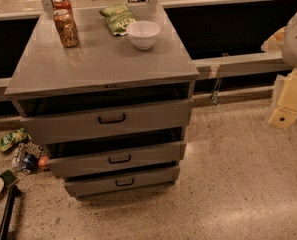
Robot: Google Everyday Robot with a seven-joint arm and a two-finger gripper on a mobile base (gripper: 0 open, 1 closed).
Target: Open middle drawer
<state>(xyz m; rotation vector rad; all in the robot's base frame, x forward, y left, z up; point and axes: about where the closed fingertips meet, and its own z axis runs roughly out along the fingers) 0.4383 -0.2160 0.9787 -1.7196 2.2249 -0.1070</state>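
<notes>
Camera view shows the middle drawer [88, 162] looking partly open, its black bar handle [119, 159] untouched, between the taller top drawer [63, 124] and the shortest bottom drawer [93, 185]. On the worktop [103, 61] above sit a white bowl [143, 34], a green chip bag [117, 18] and two cans [66, 29]. The pincer [287, 106] hangs at the right edge, well apart from the drawers; open or closed, I cannot tell. Approach seems the step in hand: next it must reach that handle, close on the bar and pull straight outward.
</notes>
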